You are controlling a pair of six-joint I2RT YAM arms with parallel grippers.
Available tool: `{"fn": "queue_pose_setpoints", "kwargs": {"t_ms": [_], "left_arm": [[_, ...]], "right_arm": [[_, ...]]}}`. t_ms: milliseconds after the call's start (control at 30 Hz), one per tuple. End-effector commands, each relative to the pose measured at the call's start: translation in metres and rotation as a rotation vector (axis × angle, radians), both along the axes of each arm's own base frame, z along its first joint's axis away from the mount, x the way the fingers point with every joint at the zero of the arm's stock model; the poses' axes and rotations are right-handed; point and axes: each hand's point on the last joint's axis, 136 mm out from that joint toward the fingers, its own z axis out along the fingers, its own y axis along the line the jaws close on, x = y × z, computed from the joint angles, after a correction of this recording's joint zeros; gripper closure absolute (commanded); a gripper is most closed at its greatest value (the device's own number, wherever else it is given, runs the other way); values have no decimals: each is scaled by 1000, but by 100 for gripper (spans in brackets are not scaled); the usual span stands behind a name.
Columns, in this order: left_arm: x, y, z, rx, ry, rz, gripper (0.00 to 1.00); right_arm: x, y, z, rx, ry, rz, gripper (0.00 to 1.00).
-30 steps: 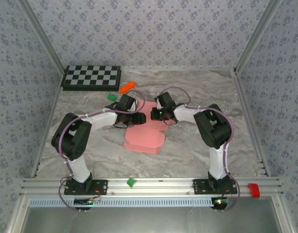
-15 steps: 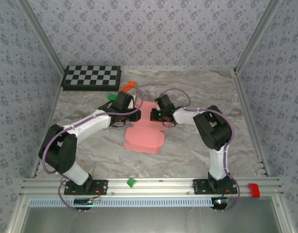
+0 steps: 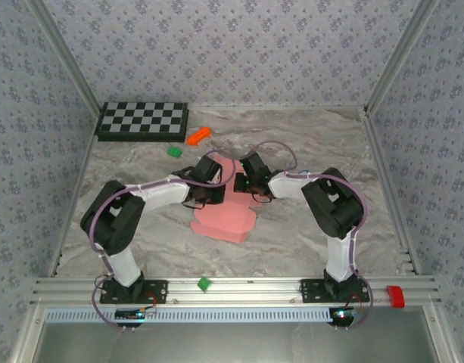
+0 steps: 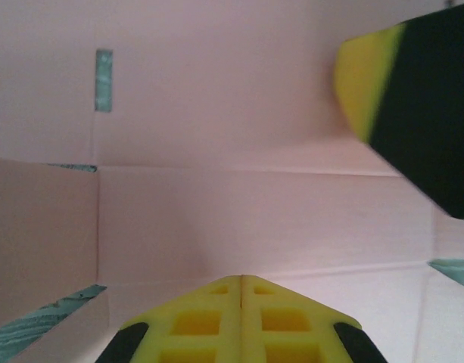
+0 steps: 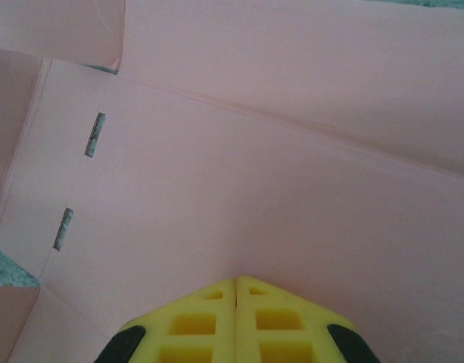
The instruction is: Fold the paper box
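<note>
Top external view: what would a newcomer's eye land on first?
The left hand and right hand, both shut, meet nose to nose over the pink paper box, a creased sheet at the centre of the scene. After that, the black-and-white checkerboard in the far left corner stands out, with a small orange block just beside it.

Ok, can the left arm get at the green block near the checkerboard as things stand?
Probably yes. The green block lies on bare table close to the left gripper, which sits over the paper box, with nothing between them. Its jaws are shut, so they would need to open first.
</note>
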Motion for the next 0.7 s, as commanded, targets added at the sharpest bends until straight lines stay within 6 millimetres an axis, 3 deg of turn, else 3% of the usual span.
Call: {"fn": "queue_pose_setpoints", "kwargs": {"t_ms": [0,200,400,567,667], "left_arm": [[6,-5,-3,-6,5,21,100],[2,1,-24,39,45,31,100],[-4,12,-34,84,53,39,100],[-6,16,-35,98,48,36,100],[-7,18,-36,105,49,38,100]], "right_arm": [[-21,-21,-17,-92,75,-29,99],[-20,-21,-5,-98,60,2,98],[-9,-27,23,-118,15,94,91],[11,-35,46,-142,-15,209,76],[27,-45,54,-142,-25,276,60]]}}
